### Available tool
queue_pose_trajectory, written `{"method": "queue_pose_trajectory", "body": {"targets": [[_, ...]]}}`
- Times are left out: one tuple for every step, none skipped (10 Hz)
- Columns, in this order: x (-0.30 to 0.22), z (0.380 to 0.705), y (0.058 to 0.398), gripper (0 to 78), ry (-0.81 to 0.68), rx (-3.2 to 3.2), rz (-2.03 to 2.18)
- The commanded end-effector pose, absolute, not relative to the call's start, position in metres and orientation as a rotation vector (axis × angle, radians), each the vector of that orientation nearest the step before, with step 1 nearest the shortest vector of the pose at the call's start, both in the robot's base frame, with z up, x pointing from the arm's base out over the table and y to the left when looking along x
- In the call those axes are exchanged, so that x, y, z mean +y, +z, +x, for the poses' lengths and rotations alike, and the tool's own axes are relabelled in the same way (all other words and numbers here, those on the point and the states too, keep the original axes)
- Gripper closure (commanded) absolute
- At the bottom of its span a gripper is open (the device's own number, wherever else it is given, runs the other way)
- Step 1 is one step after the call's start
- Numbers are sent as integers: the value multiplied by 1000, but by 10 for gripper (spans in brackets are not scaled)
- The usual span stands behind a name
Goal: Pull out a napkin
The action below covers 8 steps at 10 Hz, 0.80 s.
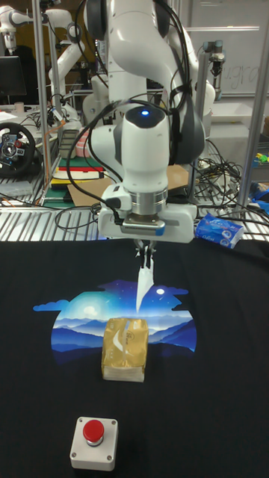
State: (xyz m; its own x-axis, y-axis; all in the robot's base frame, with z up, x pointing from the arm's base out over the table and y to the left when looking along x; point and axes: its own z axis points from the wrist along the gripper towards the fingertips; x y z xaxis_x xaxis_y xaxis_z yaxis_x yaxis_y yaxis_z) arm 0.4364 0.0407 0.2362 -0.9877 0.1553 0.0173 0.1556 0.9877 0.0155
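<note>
Task progress: the napkin looks fully drawn out; a white strip hangs from the fingertips, with its lower end loose just beyond the tissue pack's far edge.
What is done: the grasp looks made and the lift well under way, judging by how much white sheet shows above the pack.
What is left: by the look of it, no more pulling is needed; the sheet is already free of the pack.
End effector: the end effector has its two fingers drawn close together, pinching the upper tip of the napkin; nothing else is held.
Arm pose: the Franka arm hangs over the middle of the bench, wrist pointing straight down, fingers vertical and well above the pack.
Napkin position: it hangs as a narrow, slightly slanted strip between fingertips and pack, over the blue landscape print on the black cloth.
Tissue pack: yellowish, lying flat on the bench at the lower edge of the print, directly below the end effector and a little to its side.
Other things: a red push button in a grey box sits near the front edge, apart from the pack; a blue packet lies at the far edge.
</note>
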Motion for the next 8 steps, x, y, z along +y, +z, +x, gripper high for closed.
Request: {"method": "queue_pose_trajectory", "body": {"targets": [[41,437,237,764,-10,-3134,-53],[41,437,237,764,-17,-3136,-42],[41,437,237,764,-27,-3144,-40],[41,437,236,764,-51,-3151,-54],[41,437,236,764,-52,-3157,-60],[41,437,236,764,-54,-3158,-60],[41,437,236,764,-50,-3157,-71],[41,437,236,764,-43,-3157,-76]]}}
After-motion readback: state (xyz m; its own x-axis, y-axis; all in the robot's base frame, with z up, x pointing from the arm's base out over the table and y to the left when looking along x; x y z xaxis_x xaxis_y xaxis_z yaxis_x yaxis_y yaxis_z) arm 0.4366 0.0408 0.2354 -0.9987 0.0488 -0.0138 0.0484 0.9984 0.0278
